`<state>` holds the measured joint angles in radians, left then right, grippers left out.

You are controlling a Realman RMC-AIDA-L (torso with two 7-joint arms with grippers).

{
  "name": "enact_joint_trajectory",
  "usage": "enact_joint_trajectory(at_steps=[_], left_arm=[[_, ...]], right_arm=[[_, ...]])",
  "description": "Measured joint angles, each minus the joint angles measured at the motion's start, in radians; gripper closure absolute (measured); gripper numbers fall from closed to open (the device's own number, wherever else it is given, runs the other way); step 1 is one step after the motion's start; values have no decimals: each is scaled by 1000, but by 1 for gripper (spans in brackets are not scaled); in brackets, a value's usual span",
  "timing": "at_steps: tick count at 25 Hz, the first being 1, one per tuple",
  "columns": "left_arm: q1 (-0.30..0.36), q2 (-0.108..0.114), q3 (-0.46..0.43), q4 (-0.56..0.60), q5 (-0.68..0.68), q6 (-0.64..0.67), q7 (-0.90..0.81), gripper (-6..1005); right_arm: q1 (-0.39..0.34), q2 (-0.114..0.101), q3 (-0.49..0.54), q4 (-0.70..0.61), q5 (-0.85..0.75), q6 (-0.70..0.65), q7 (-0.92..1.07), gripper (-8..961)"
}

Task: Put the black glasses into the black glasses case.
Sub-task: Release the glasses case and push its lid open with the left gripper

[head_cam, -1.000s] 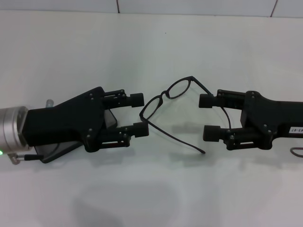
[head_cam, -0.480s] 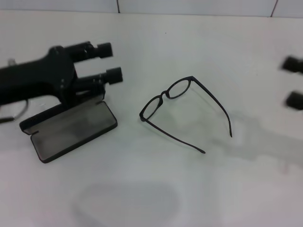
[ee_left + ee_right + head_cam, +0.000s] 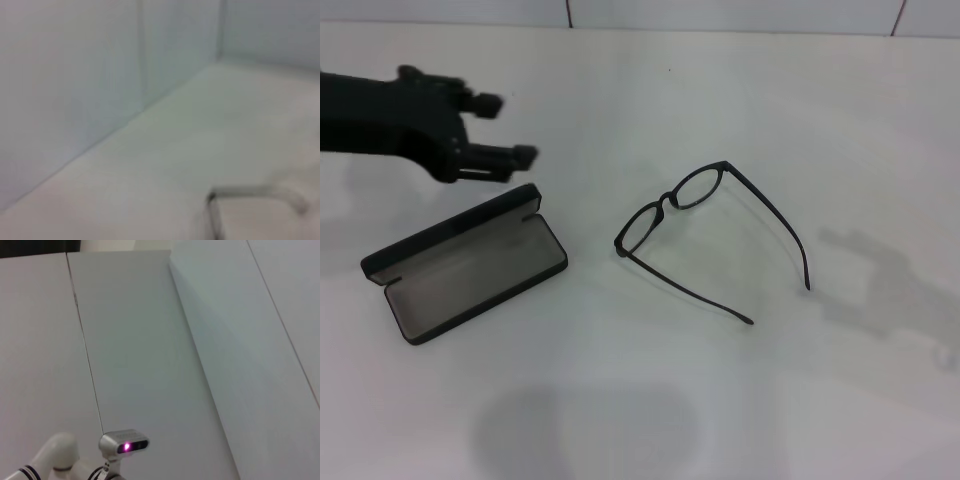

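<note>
The black glasses (image 3: pixel 705 235) lie unfolded on the white table near its middle, lenses toward the far side, both temple arms stretched toward the near right. The black glasses case (image 3: pixel 465 265) lies open at the left, its grey inside facing up, empty. My left gripper (image 3: pixel 500 128) is open and empty, just beyond the case's far edge at the left. My right gripper is out of the head view; only its shadow falls on the table at the right. The wrist views show walls, the left one also part of the glasses.
The white table (image 3: pixel 650 400) lies under everything. A white panelled wall (image 3: pixel 150 340) fills the right wrist view, with a small camera unit (image 3: pixel 123 442) low in it. The left wrist view shows the table meeting a wall and a blurred dark edge (image 3: pixel 250 192) of the glasses.
Both grippers have pulled back from the glasses: the left went to the far left, uncovering the open case, and the right left the view. The glasses stay on the table.
</note>
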<state>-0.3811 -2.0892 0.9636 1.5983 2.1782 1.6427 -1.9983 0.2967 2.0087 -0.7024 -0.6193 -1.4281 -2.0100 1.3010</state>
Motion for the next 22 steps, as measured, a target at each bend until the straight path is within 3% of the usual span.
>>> enact_joint_trajectory(at_steps=[4,9,13,22], left_arm=[[-1,2,124,133,220,-27,-159,281],[-1,2,218,153,362,-26,-239,295],[-1,-1,289,122,422,-29,-278,303],[-42,-1,330,-19,509,-74,-283,322]], right_arm=[[4,0,-2,4,-2,20,0,110],[9,-2,-5,12,-3,44,0,110],[14,-5,-7,21,-3,57,0,110],[19,-6,-9,25,-3,75,-4,110]])
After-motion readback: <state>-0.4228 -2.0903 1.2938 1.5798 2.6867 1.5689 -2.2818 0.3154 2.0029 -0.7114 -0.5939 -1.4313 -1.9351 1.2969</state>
